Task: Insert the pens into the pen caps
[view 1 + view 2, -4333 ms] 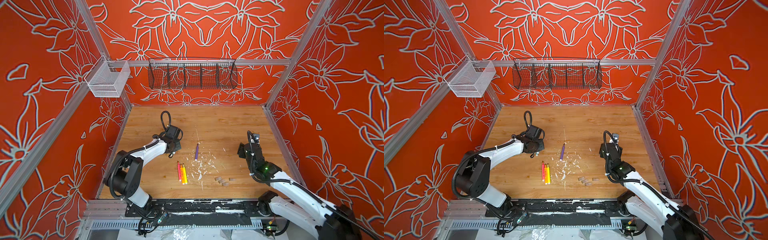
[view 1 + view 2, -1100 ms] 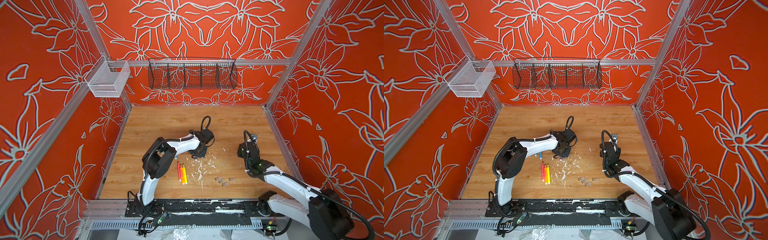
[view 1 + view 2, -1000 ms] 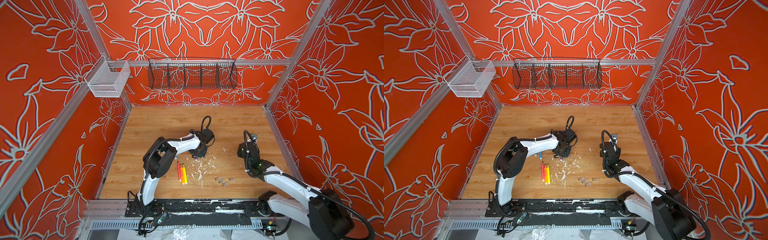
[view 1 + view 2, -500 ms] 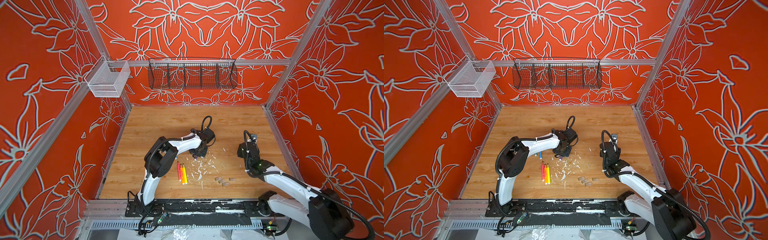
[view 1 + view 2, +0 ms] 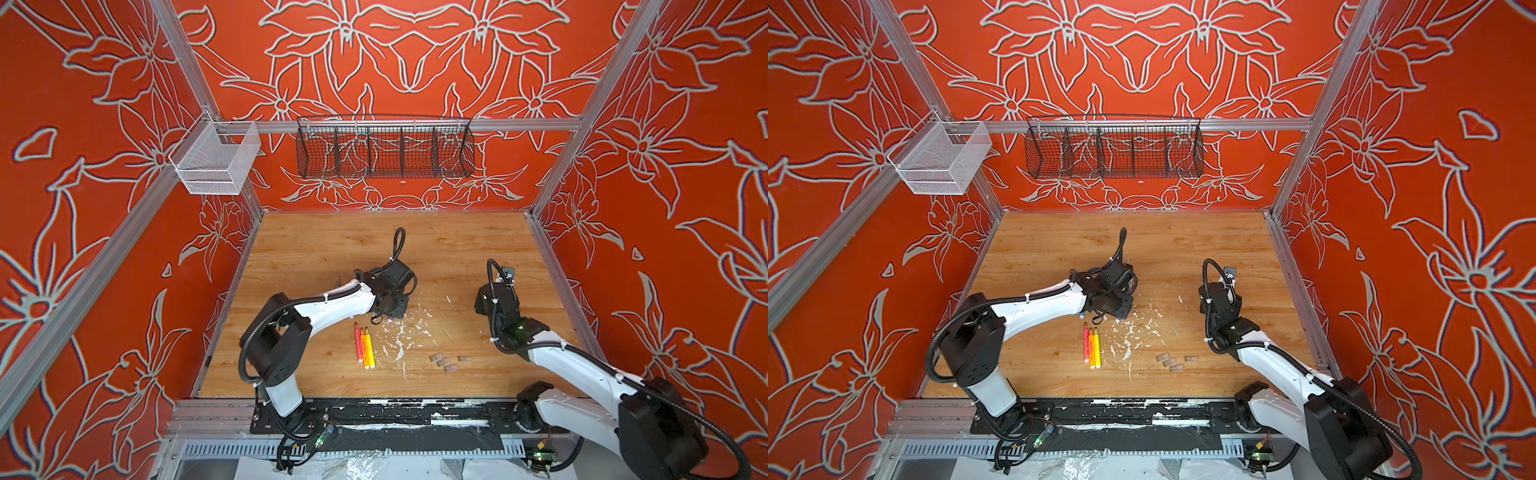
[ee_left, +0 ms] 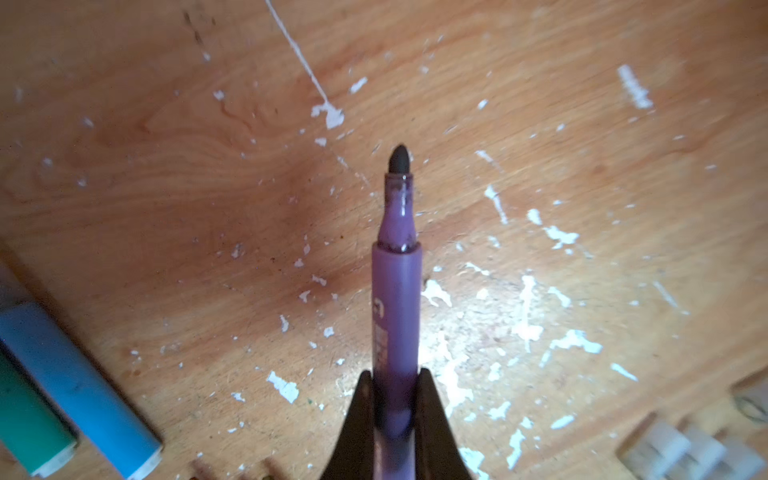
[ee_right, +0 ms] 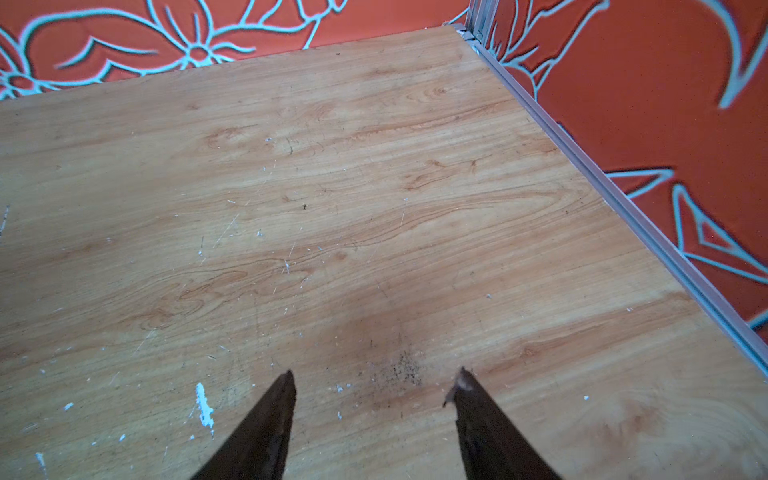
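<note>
Purple plastic fills my left wrist view: the left hand [image 6: 395, 388] is clenched on the purple pen [image 6: 397, 291], gripping its rear half, with the dark felt tip bare and pointing out over the wooden tabletop [image 5: 316, 249]. I cannot tell from here whether the pen is lifted clear of the wood or only just above it. My right hand [image 7: 374, 382] is released, jaws apart with nothing between them, and it hangs over bare wood toward the right wall. That puts it well apart from the pen caps [image 5: 446, 362], which lie loose near the front edge. I count four of them in both top views and cannot find any more. A pink pen [image 5: 357, 345], an orange pen [image 5: 362, 348] and a yellow pen [image 5: 369, 349] lie side by side, touching or nearly so, in front of the left hand. A blue pen [image 6: 75, 382] and a green pen [image 6: 29, 415] lie together at the edge of the left wrist view. White flecks [image 5: 401, 332] litter the wood between the pens and the caps. By my reading the task has barely begun. No pen I can see wears a cap, one pen is in my grip, and no cap is picked up. Every insertion is left to do, starting with getting a cap into the right hand.
</note>
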`<control>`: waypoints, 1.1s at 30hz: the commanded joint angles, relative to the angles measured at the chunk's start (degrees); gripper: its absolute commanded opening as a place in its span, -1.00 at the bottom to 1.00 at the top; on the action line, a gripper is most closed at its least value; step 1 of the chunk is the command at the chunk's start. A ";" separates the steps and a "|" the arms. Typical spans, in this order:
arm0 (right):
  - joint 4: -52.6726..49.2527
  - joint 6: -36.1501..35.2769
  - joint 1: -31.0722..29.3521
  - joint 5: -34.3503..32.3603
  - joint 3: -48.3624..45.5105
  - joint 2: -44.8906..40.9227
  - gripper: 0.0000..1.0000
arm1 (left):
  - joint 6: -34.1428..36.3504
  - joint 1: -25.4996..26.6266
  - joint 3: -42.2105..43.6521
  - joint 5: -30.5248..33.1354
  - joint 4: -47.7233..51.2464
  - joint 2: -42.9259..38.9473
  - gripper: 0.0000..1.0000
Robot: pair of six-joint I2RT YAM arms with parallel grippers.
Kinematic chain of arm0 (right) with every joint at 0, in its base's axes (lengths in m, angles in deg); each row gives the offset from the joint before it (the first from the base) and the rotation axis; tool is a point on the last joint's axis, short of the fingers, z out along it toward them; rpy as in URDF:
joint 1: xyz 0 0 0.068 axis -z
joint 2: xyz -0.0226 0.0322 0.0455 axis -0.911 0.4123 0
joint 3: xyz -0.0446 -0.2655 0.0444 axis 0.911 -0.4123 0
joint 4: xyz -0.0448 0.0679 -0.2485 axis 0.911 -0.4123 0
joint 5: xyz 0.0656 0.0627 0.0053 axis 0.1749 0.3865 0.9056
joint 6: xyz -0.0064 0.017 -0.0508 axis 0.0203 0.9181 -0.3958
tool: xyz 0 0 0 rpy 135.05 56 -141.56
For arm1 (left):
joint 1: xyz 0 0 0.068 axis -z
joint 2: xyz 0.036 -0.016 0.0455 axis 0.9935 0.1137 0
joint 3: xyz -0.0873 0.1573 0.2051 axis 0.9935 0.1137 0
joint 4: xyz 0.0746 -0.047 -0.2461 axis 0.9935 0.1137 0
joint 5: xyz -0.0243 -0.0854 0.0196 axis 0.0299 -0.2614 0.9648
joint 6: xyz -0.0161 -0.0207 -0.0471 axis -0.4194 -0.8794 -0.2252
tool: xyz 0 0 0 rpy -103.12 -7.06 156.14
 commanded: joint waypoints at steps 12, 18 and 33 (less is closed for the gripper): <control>23.16 27.52 -5.44 28.26 -4.61 -4.44 0.36 | 3.43 0.23 18.08 -1.75 -20.41 -22.60 -1.00; 29.27 28.73 -14.29 31.10 0.42 2.09 0.38 | 4.37 0.23 22.23 -1.23 -24.09 -28.98 -1.00; 37.12 27.31 -23.60 31.50 3.36 5.87 0.54 | 6.20 0.23 23.54 -7.01 -25.88 -31.50 -1.00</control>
